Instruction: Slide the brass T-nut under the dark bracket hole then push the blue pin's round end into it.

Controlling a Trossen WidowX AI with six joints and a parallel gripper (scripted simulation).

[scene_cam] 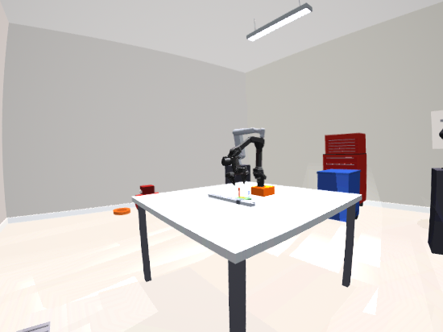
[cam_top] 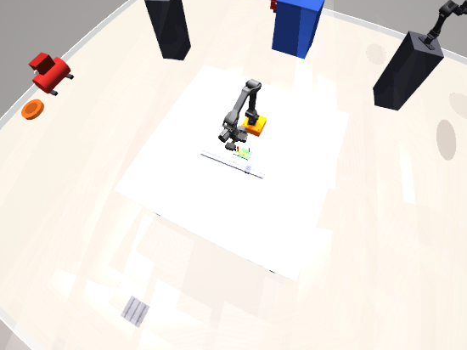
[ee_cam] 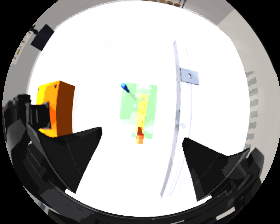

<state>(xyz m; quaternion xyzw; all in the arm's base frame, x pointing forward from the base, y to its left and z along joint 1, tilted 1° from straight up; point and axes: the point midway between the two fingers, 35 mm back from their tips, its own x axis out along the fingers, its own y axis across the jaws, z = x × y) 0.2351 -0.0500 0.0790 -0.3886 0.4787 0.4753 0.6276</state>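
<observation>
My gripper [cam_top: 236,142] [scene_cam: 239,183] [ee_cam: 143,134] is open and empty, above the table and pointing down. In the wrist view its fingertips are spread to either side of the orange handle [ee_cam: 140,135] [scene_cam: 239,192] [cam_top: 238,149], which stands up at the tray's edge below them. A yellow piece [ee_cam: 141,114], seemingly the brass T-nut, lies on the green tray [ee_cam: 125,112] [cam_top: 246,157]; its exact outline is unclear. The blue pin [ee_cam: 124,87] [cam_top: 249,149] stands in the tray's far left part. The aluminum rail [ee_cam: 176,100] [cam_top: 221,160] [scene_cam: 225,197] carries the dark bracket [ee_cam: 194,80] [cam_top: 248,169], whose hole is visible.
The orange base block [cam_top: 255,126] [scene_cam: 262,191] [ee_cam: 65,107] of the arm sits left of the tray in the wrist view. The rail runs along the tray's right side there. The white table [cam_top: 212,206] [scene_cam: 250,227] bears everything; its edges are far from the gripper.
</observation>
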